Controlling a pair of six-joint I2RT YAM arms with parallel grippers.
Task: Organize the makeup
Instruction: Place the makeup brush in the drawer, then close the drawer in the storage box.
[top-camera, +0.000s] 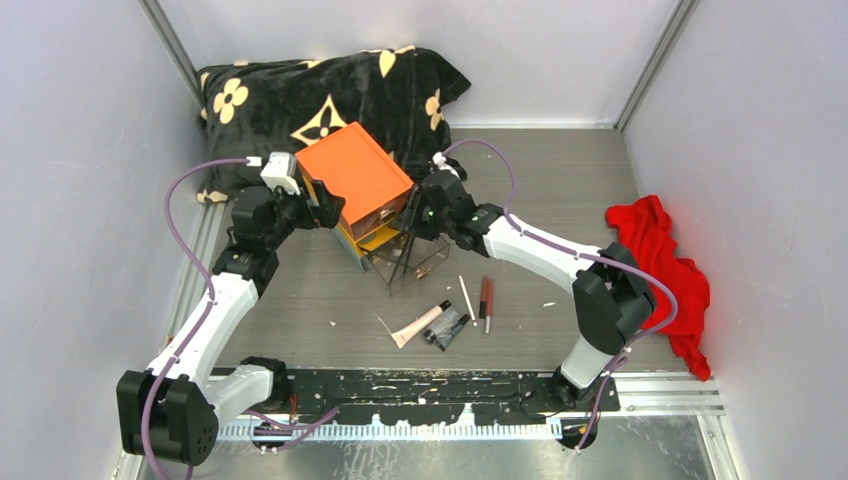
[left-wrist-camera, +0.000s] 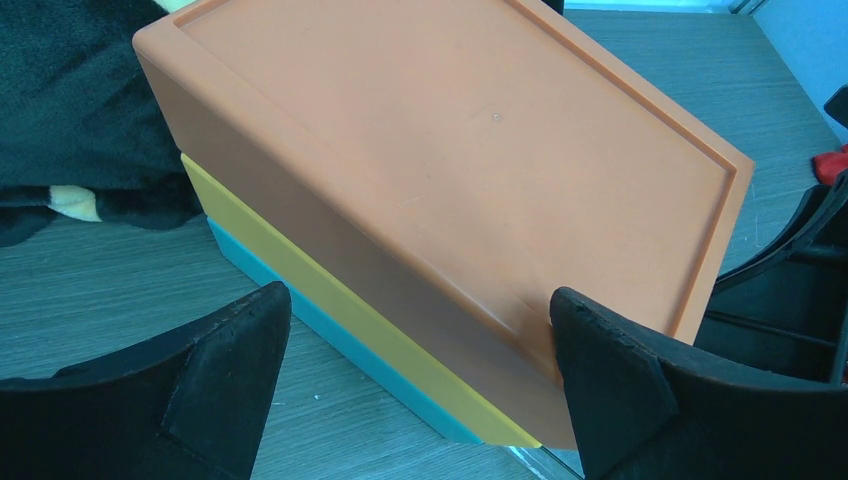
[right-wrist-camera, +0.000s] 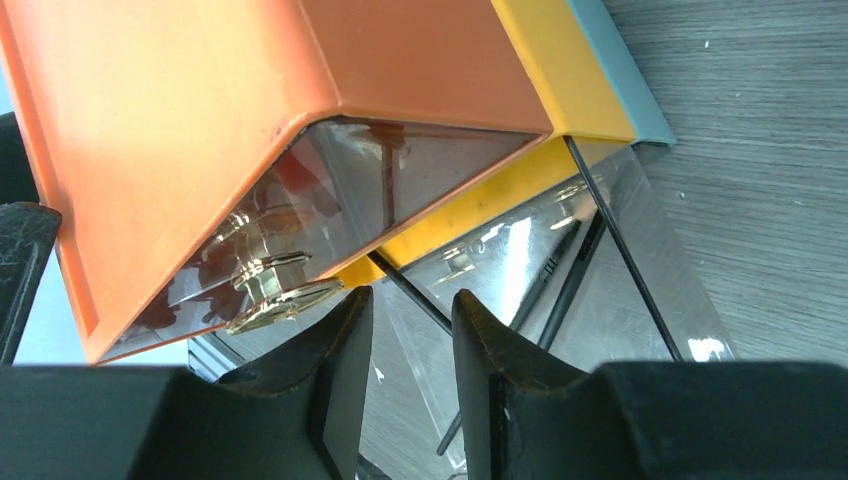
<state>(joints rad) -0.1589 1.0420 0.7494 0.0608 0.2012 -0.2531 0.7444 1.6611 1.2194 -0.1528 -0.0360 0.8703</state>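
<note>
Several makeup pieces lie on the worktop (top-camera: 560, 180) just base-side of the open clear drawer (top-camera: 420, 262): pink tube (top-camera: 418, 325), black tube (top-camera: 447, 328), and pencils (top-camera: 486, 303) lying roughly fore-and-aft. My right hand (right-wrist-camera: 412, 300), slightly parted and gripping nothing, is nearer. My left hand (left-wrist-camera: 420, 310) is spread astride the orange box (top-camera: 355, 172).

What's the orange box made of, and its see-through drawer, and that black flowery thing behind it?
The orange box looks like hard plastic: smooth, matte, with crisp moulded edges. Its clear drawer seems glossy transparent plastic, since it shows bright reflections. The black flowery blanket looks like soft plush fabric, fuzzy and rumpled.
</note>
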